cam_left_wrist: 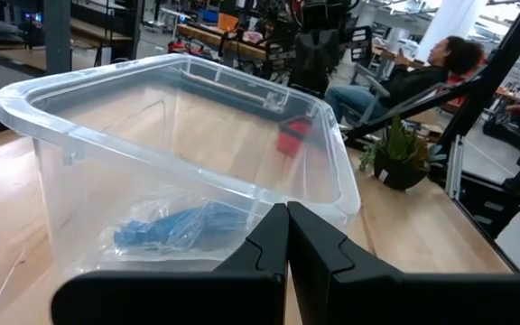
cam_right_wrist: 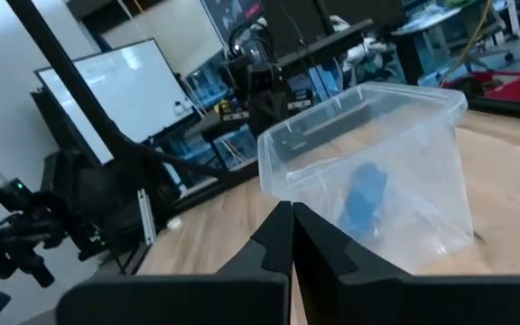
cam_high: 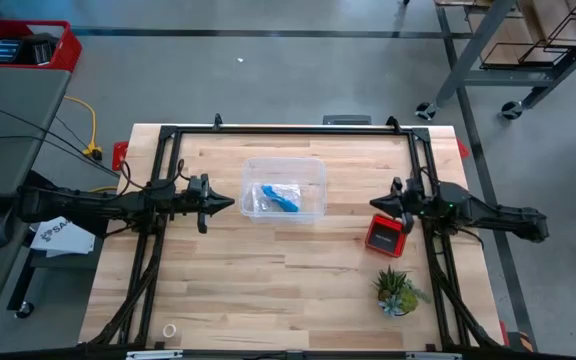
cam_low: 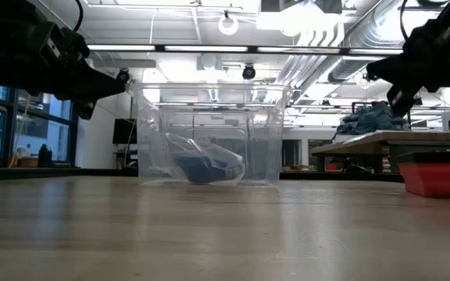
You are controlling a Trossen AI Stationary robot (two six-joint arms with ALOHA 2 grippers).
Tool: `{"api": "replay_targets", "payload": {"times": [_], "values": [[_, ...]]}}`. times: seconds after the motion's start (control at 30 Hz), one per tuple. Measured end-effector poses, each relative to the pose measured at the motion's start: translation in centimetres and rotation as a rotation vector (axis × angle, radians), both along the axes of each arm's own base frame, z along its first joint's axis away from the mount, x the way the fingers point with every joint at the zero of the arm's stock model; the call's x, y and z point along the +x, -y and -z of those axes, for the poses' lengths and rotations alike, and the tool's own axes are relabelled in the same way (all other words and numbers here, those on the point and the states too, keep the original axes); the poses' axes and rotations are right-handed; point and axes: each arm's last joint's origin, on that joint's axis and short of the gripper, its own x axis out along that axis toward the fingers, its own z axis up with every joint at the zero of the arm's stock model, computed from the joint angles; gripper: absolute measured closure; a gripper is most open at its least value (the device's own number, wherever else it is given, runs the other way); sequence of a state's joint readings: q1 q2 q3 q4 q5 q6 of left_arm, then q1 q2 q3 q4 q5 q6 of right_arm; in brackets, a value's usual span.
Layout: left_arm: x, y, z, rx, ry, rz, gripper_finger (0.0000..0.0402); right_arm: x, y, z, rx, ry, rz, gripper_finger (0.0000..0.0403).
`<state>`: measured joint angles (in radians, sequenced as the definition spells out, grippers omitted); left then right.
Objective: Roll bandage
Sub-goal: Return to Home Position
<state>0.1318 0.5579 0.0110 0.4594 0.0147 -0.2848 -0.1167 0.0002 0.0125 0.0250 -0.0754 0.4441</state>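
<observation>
Parking both arms, bandage packed away
It lies bagged inside the clear box near the surface's middle; left pincer and right pincer hover clenched and empty on either side. Likely risk: the left one, near the box wall, swinging wide and shoving it

1. Bright, even light falls from ceiling lamps overhead.
2. Pale glints streak the rim and walls of the clear box.
3. Backlit at table height, the bandage looks dark.
4. Shadows on the table are soft, faint.
</observation>
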Motion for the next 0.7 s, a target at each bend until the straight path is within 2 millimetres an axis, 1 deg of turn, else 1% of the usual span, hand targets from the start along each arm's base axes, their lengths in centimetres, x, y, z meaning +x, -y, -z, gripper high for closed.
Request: {"api": "replay_targets", "payload": {"times": [0.7], "values": [[-0.01,0.01,0.14,-0.002,-0.015,0.000,0.0401,0.23,0.03,0.38,0.005,-0.039,0.001,0.0402]]}}
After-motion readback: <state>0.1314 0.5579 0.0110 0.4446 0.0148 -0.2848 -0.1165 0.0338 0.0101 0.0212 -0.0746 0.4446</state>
